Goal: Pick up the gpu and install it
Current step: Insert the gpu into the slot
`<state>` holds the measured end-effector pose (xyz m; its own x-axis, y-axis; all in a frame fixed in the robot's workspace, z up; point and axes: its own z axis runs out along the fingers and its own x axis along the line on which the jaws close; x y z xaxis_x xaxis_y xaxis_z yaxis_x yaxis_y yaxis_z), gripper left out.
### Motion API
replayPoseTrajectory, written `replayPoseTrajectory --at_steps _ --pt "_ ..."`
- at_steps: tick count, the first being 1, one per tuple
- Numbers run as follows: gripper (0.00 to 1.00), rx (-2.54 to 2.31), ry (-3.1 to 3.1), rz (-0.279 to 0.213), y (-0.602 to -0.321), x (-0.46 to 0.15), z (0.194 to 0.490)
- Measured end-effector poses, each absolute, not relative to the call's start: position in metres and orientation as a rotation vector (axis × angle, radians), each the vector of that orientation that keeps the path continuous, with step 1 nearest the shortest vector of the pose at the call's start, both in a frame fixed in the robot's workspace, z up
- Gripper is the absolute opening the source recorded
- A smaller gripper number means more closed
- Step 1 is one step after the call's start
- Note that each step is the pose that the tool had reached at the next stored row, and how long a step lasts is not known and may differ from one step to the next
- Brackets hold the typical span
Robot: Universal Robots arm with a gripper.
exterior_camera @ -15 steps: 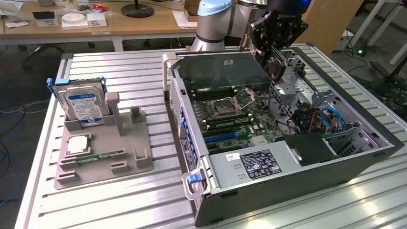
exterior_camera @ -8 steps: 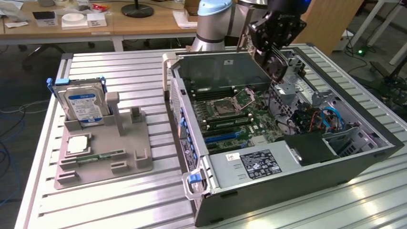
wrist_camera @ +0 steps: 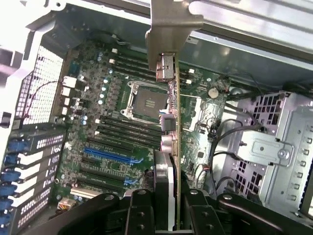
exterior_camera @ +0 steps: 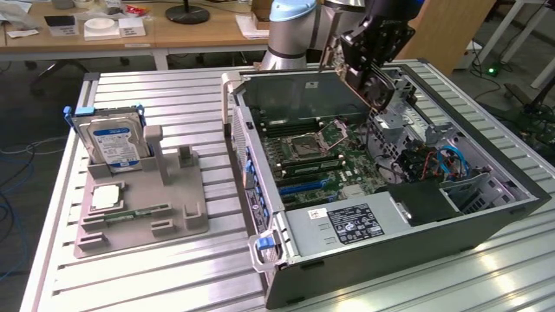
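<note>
My gripper [exterior_camera: 371, 49] is shut on the gpu [exterior_camera: 375, 77], a dark card that hangs edge-down over the back of the open computer case [exterior_camera: 286, 260]. In the wrist view the gpu [wrist_camera: 172, 147] runs away from my gripper [wrist_camera: 167, 205] edge-on, and its silver end bracket [wrist_camera: 168, 29] with its ports sits at the far end. Below the card lies the green motherboard [wrist_camera: 112, 127] with its bare processor socket [wrist_camera: 146, 100] and a blue expansion slot [wrist_camera: 107, 155]. The card is well above the board and touches nothing.
On the exterior view's left, a grey fixture [exterior_camera: 165, 201] holds a silver hard drive with a blue-white label [exterior_camera: 113, 140], a chip [exterior_camera: 104, 198] and a memory stick [exterior_camera: 134, 211]. Inside the case are a power supply [exterior_camera: 347, 224], a drive cage [wrist_camera: 274, 147] and loose cables [exterior_camera: 433, 162].
</note>
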<state>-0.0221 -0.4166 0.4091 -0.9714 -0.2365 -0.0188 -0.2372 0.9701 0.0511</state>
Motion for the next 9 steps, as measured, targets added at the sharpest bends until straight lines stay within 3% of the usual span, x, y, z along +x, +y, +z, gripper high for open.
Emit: replayPoseTrajectory --at_steps 9 --pt "0.28 -0.505 3.089 0.084 -0.4167 -0.0221 0.4090"
